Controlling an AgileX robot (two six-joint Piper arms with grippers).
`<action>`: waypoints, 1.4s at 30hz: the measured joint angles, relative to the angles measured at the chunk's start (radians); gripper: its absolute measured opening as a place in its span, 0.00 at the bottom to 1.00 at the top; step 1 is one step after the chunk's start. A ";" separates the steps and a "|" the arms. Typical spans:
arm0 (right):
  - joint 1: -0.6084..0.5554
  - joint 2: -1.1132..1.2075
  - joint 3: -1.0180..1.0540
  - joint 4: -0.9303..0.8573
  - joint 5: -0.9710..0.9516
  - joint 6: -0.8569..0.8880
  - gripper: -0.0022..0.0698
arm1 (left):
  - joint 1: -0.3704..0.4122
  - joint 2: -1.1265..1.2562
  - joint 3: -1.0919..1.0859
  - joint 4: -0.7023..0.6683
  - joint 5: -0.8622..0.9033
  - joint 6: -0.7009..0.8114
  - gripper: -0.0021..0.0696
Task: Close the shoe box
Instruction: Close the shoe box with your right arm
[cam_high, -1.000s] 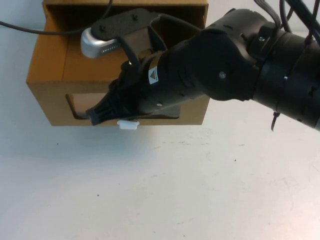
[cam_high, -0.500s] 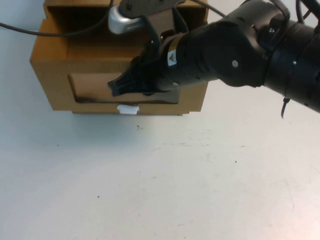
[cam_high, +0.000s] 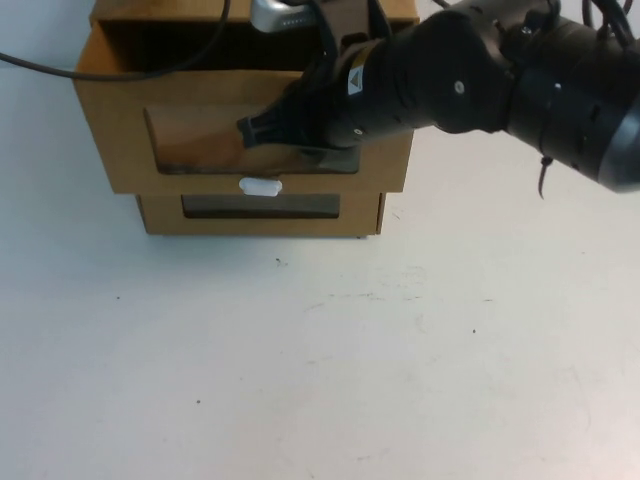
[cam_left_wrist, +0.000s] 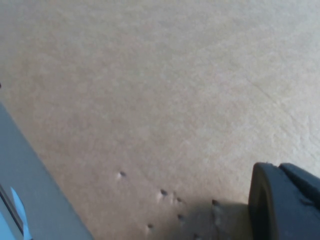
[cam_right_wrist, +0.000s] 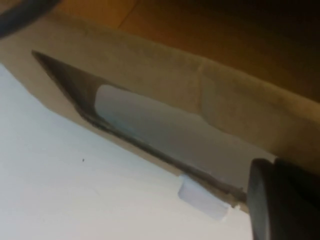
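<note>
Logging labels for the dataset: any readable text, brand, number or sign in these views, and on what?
No readable words, brands or numbers.
Yellow warning-triangle sticker on the right arm, behind the right claw at the shoe box front: symbol too small to read.
White pull tab: blank.
Left claw over tan surface: nothing printed.

White table (cam_high: 330, 370) — few dark specks, soft even light.
</note>
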 joint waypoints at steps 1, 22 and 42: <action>0.000 0.011 -0.019 0.013 0.021 -0.016 0.01 | 0.000 0.000 0.000 0.000 0.000 0.000 0.02; -0.006 0.019 -0.085 0.289 -0.015 -0.257 0.01 | 0.000 0.000 0.000 0.000 0.004 0.000 0.02; -0.056 0.073 -0.087 0.307 -0.179 -0.255 0.01 | 0.000 0.000 0.000 0.000 0.008 0.000 0.02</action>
